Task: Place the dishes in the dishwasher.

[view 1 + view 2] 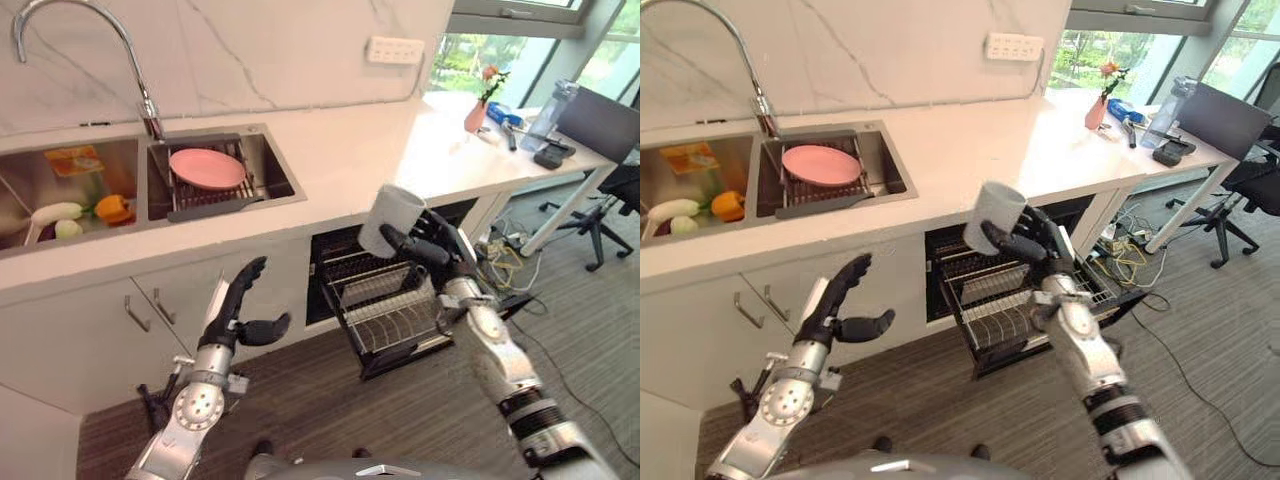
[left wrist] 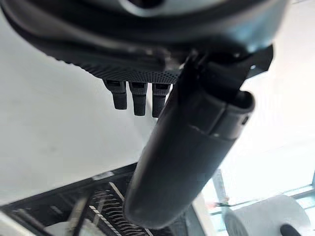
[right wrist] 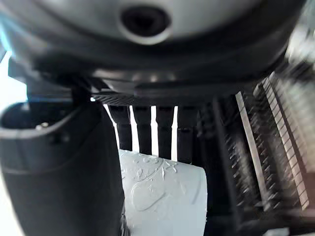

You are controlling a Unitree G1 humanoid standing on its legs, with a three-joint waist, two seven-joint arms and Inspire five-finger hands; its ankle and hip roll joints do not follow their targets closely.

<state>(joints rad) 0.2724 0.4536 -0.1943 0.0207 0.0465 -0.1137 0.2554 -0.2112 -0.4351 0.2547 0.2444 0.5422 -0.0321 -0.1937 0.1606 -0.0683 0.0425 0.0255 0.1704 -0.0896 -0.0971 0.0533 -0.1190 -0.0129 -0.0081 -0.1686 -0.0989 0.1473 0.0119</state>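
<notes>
My right hand (image 1: 432,245) holds a white cup (image 1: 391,219) in the air above the pulled-out dishwasher rack (image 1: 385,310), fingers and thumb curled round it. The right wrist view shows the cup (image 3: 165,201) against my fingers (image 3: 147,128), with the rack's wires (image 3: 261,147) beyond. A pink plate (image 1: 207,167) lies on a drain rack in the right sink basin (image 1: 270,165). My left hand (image 1: 240,310) hangs open in front of the cabinet doors, holding nothing; its straight fingers (image 2: 135,98) show in the left wrist view.
The left sink basin (image 1: 20,200) holds vegetables. A tall tap (image 1: 130,60) stands behind the sinks. The white counter (image 1: 350,150) runs right to a desk with a vase (image 1: 476,115), a bottle and a laptop. An office chair (image 1: 610,215) stands at far right.
</notes>
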